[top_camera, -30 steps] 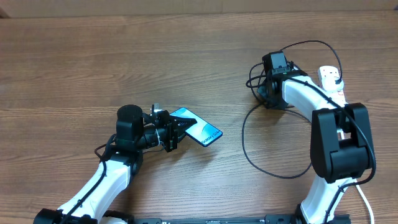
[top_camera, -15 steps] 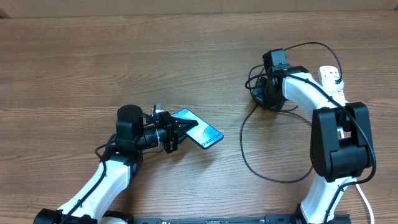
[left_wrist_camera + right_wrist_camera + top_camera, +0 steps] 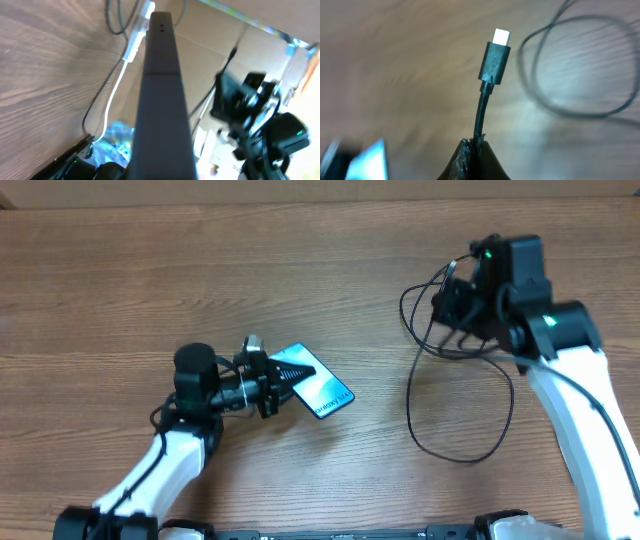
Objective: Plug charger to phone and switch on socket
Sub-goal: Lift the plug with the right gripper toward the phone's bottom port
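Left gripper (image 3: 283,383): jaws clamped on one end of the phone (image 3: 320,387). Its screen is lit and its free end points out toward my right arm. I judge this offers the port end for plugging. From the left wrist, the phone's dark edge runs straight away from me. It's held up clear of the table (image 3: 150,270).

Right gripper (image 3: 475,150): pinched narrow on the charger cable (image 3: 481,112), just behind the connector (image 3: 495,56). The connector juts clear of my fingertips, metal tip leading, free to enter a port. Slack lies in a loose loop on the wood.

Connector and phone are well apart. The power strip (image 3: 137,37) shows only from the left wrist, and I can't read its switches.
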### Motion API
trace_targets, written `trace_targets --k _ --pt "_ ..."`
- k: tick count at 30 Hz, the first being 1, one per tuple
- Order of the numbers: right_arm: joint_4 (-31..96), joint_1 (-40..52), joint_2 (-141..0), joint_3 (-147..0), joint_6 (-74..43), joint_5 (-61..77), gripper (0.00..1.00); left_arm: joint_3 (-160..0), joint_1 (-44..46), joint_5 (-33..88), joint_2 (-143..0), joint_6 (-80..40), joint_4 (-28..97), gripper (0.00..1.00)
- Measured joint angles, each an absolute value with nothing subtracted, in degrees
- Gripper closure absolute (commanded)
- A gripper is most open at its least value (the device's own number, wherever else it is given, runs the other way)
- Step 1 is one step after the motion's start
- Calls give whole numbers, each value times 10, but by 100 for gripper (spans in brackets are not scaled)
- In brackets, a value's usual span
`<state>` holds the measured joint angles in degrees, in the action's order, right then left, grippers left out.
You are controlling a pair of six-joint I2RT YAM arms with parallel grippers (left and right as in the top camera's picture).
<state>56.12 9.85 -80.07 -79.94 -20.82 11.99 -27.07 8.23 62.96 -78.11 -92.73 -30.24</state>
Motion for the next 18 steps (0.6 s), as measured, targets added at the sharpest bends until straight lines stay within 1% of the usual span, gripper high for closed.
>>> trace_targets --k 5,8,10,14,18 --pt "665 120 -778 -799 -130 223 96 -348 66 701 -882 -922 -362 96" --pt "707 155 -778 -799 -105 252 96 -420 67 754 -956 -914 -403 96" --pt "730 197 -776 -799 -93 265 96 -464 68 779 -994 -913 -420 96" --pt "736 274 -771 -799 -88 275 96 -521 68 808 -1036 -912 -443 96" --pt "719 354 -764 -799 -123 249 96 -534 69 828 -1040 -909 -506 96"
